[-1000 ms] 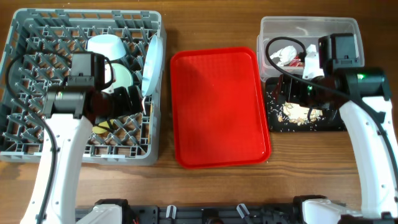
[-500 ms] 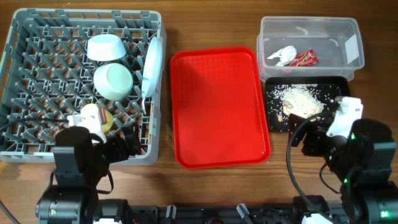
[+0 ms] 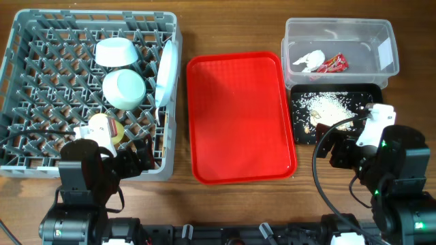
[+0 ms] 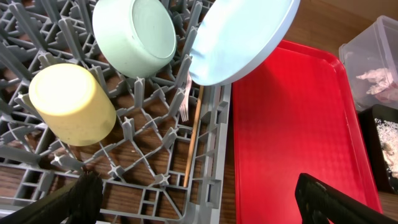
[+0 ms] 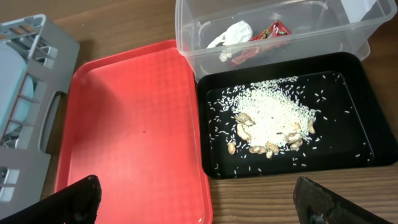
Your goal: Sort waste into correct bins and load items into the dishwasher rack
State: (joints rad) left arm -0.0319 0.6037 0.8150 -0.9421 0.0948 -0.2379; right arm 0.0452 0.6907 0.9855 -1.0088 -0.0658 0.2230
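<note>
The grey dishwasher rack (image 3: 41,41) holds a white bowl (image 3: 114,51), a pale green bowl (image 3: 124,88), a yellow cup (image 3: 103,126), an upright pale blue plate (image 3: 165,71), a white fork (image 4: 185,102) and a wooden stick (image 4: 193,134). The clear tub (image 3: 381,30) holds the white tissue (image 3: 308,60) and red wrapper (image 3: 332,64). The black tray (image 3: 364,92) holds white rice grains and brown nut shells. My left gripper (image 4: 199,202) is open and empty over the rack's front right corner. My right gripper (image 5: 199,199) is open and empty over the table in front of the black tray.
A red serving tray (image 3: 242,116) lies bare between the rack and the bins. Wooden table shows around everything. Both arms are drawn back to the near edge.
A second ago both arms reached over the rack and the bins. They have since pulled back to the near edge. In the last half second almost nothing moved.
</note>
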